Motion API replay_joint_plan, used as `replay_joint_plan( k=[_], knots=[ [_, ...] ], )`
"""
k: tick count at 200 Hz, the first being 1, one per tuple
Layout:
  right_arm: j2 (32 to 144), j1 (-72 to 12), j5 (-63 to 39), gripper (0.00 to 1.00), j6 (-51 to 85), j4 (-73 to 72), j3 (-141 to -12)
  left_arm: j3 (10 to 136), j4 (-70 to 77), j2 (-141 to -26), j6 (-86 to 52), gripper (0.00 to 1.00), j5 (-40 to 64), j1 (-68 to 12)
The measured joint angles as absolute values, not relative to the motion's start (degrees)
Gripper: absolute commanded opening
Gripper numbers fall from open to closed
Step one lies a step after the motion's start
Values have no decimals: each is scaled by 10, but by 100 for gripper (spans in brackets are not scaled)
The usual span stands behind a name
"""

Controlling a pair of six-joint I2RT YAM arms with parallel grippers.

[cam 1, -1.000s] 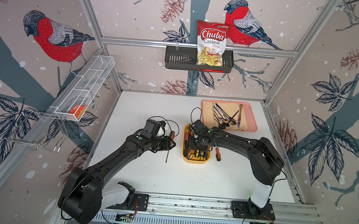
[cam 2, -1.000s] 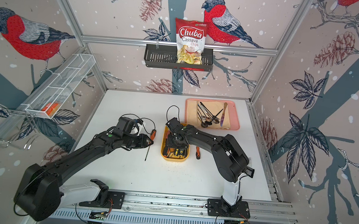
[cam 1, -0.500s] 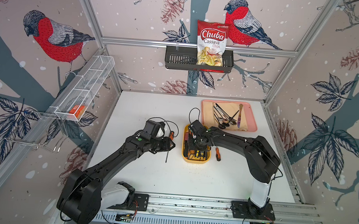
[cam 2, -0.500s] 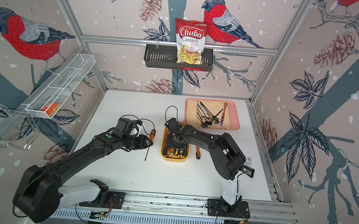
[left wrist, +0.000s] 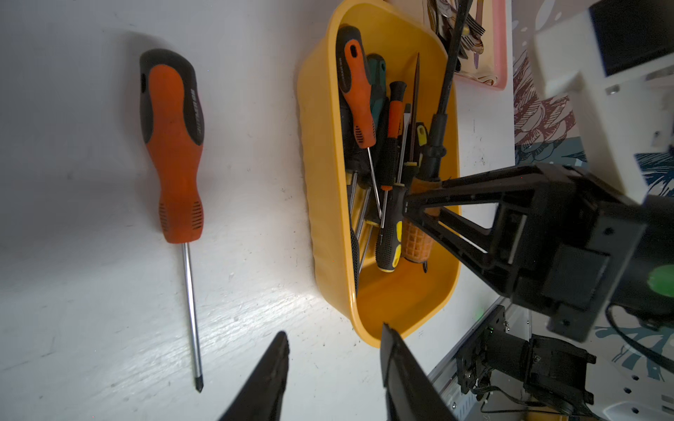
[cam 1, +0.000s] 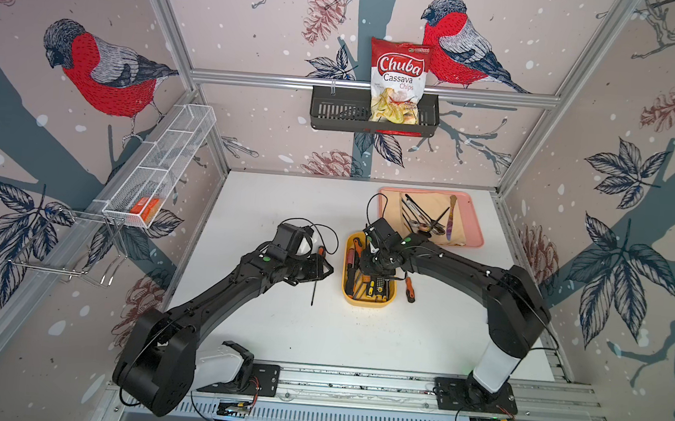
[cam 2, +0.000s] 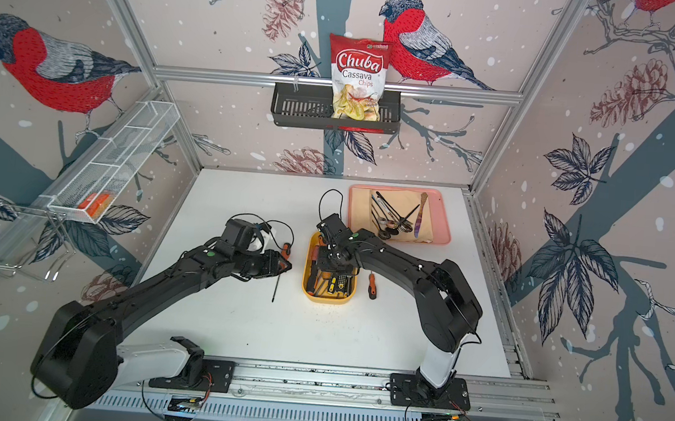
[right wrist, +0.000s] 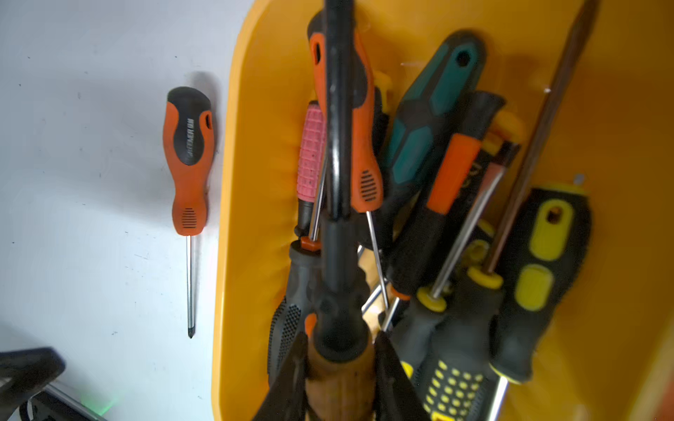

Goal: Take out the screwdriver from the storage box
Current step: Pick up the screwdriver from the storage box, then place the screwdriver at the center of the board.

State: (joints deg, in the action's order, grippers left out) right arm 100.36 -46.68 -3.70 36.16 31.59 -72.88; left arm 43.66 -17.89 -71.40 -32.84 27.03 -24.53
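The yellow storage box point(cam 1: 367, 303) point(cam 2: 328, 300) point(left wrist: 328, 182) point(right wrist: 237, 182) stands mid-table and holds several screwdrivers. My right gripper point(right wrist: 341, 339) point(left wrist: 406, 209) point(cam 1: 366, 270) point(cam 2: 324, 268) reaches down into it. It is shut on the brown handle of a black-shafted screwdriver point(right wrist: 339, 382) point(left wrist: 417, 240), which sticks up out of the box. My left gripper point(left wrist: 333, 333) point(cam 1: 324, 271) point(cam 2: 283, 267) hovers open and empty just left of the box, near its front corner. An orange-and-black screwdriver point(left wrist: 175, 145) point(right wrist: 189, 156) point(cam 1: 321, 251) point(cam 2: 285, 248) lies on the table beside it.
A small orange-handled screwdriver point(cam 1: 409, 288) point(cam 2: 372, 285) lies on the table right of the box. A pink tray point(cam 1: 475, 232) point(cam 2: 442, 229) of cutlery sits at the back right. A black basket point(cam 1: 336, 111) with a chips bag and a white wire shelf point(cam 1: 165, 163) hang on the walls.
My right gripper has closed on the brown-handled screwdriver inside the box. The left arm has stayed in place.
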Motion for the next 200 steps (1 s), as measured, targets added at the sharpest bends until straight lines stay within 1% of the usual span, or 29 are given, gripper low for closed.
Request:
replay_joint_plan(
  k=[37,97,148,163,200],
  knots=[
    [949,-435,-34,21,356,338,-700,463,-163,-749,-331,44,270,-277],
    [882,-350,-14,22,315,394,-644,503,-141,-810,-345,43,269,-323],
    [877,-299,14,22,283,427,-605,514,-127,-830,-354,43,269,-338],
    [884,-293,31,22,273,430,-598,514,-124,-833,-356,43,268,-340],
    [910,-282,31,22,256,425,-580,514,-121,-836,-356,43,268,-342]
  ],
)
